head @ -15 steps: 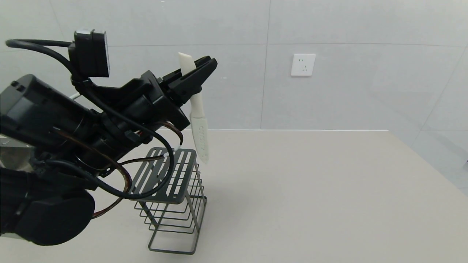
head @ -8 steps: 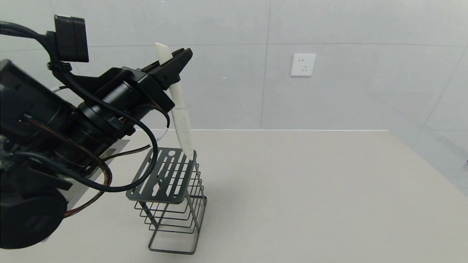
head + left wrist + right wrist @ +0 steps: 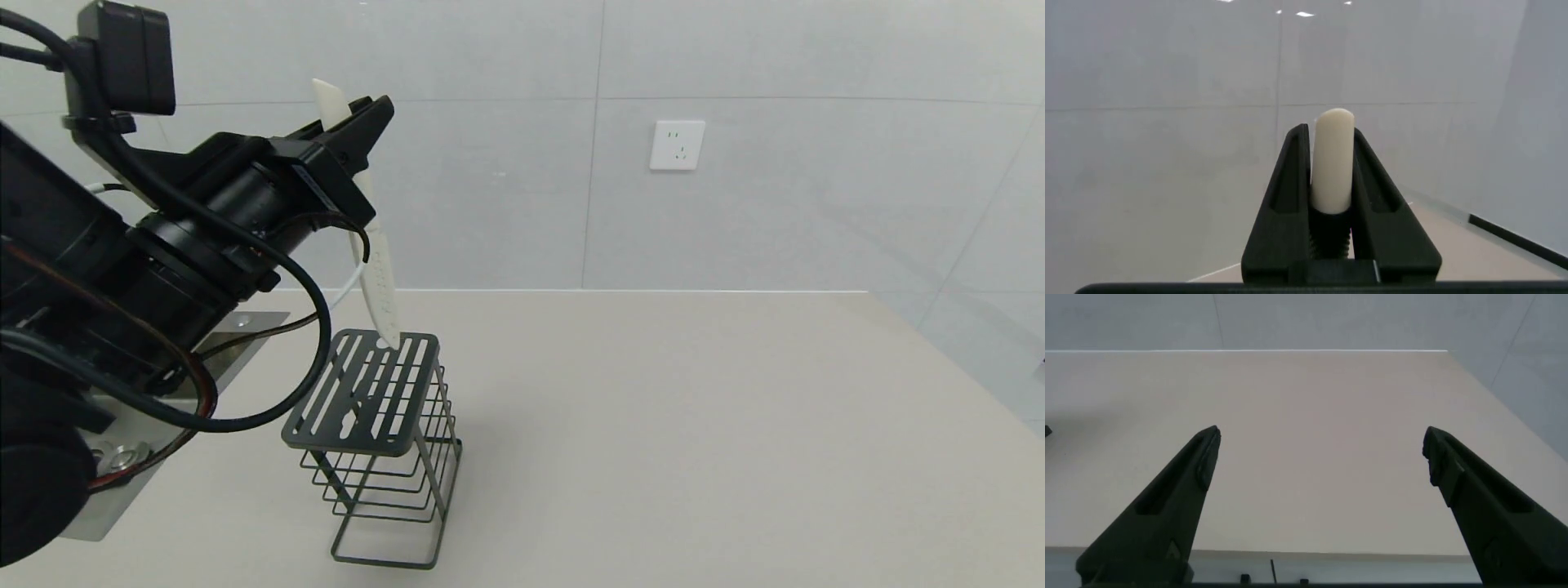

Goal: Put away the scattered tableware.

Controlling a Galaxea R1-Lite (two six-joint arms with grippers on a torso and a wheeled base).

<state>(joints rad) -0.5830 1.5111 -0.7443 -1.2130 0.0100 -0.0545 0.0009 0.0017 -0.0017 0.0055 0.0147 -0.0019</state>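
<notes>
My left gripper is shut on the handle of a white knife, held high at the left of the head view. The blade hangs down and its tip meets the slotted top of a dark wire knife rack near the back edge. In the left wrist view the cream handle sits clamped between the two black fingers. My right gripper is open above the bare beige table, with nothing between its fingers.
The rack stands on the beige table. A metal plate with bolts lies at the left edge. A white wall socket is on the tiled wall behind. Open table surface spreads to the right of the rack.
My left gripper has carried the knife leftward and slightly up. The blade tip went from beside the rack's right back corner to over its slotted top.
</notes>
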